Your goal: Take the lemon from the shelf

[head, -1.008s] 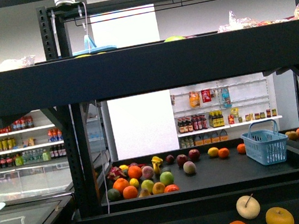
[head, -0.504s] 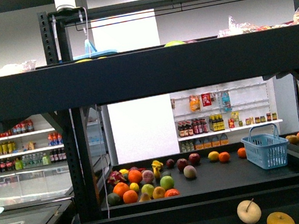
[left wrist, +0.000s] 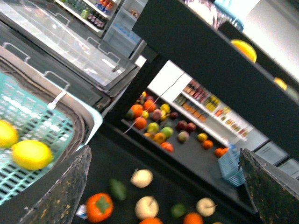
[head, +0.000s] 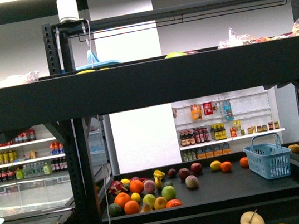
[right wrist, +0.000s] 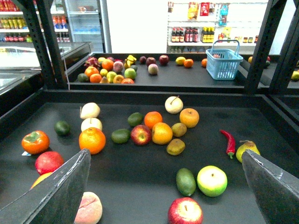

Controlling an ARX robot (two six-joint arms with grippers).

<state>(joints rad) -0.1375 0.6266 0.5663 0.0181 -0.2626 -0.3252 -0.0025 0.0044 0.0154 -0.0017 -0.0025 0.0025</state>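
The lemon (head: 176, 54) is probably the yellow-green dome just showing above the thick front edge of the shelf's (head: 150, 81) top board, well above both arms. Both the left pincer (left wrist: 164, 156) and right pincer (right wrist: 166, 156) are spread wide and carry nothing. With the fruit mostly hidden, a reach could strike that edge, nudge the lemon rolling backward, or close on the other yellow thing (head: 86, 71) nearby.

The front view has tilted upward (the shelf (head: 145, 81) sits lower in frame).
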